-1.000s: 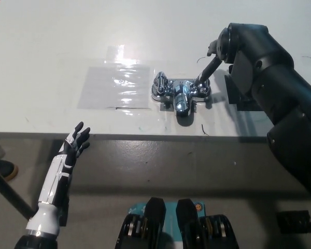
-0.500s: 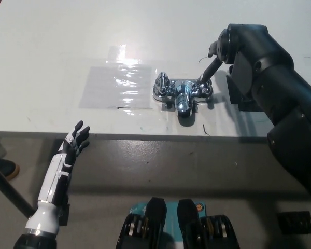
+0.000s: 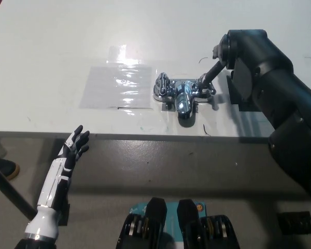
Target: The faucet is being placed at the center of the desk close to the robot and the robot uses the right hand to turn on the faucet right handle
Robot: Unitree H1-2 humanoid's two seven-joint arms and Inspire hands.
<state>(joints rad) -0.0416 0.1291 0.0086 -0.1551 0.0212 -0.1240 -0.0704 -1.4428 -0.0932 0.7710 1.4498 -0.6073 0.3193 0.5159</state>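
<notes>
At the faucet (image 3: 182,96) on the tabletop (image 3: 52,46), the right handle (image 3: 208,89) was nudged slightly outward by the right hand (image 3: 214,68). Its grip could not be told. Turn-on was judged begun, not finished. Left hand (image 3: 75,145) was left released, well left of the faucet.

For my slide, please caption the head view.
Right robot hand at the right handle of the faucet on the desk; left robot hand rests open below its edge.

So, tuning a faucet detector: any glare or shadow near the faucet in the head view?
Head view: strong glare on the clear plastic sheet left of the chrome faucet; bright highlights on the chrome; a small dark shadow on the white desk just before its spout; focus is sharp.
</notes>
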